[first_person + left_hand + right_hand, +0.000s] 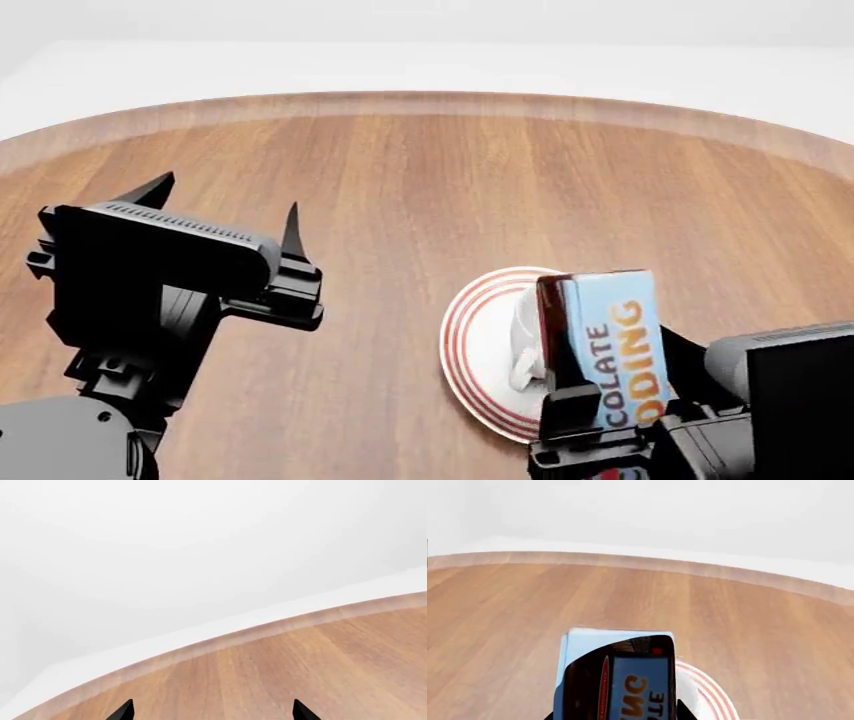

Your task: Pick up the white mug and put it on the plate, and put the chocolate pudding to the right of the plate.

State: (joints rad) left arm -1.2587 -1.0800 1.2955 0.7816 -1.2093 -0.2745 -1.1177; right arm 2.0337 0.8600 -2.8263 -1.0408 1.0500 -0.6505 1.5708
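Pudding box [611, 345] w/ blue face, orange lettering, over ringed plate [467, 340]

The left gripper [227, 205] hovers with fingers spread, holding nothing; the right gripper [587, 420] is clamped, low at the near edge.

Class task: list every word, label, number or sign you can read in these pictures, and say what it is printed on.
"COLATE" and "DDING", cut-off orange letters on the light blue face of the chocolate pudding box, held over the plate by the right gripper in the head view.
"NC" and "ETE", mirrored fragments on the box in the right wrist view; unclear.
Nothing else carries text.
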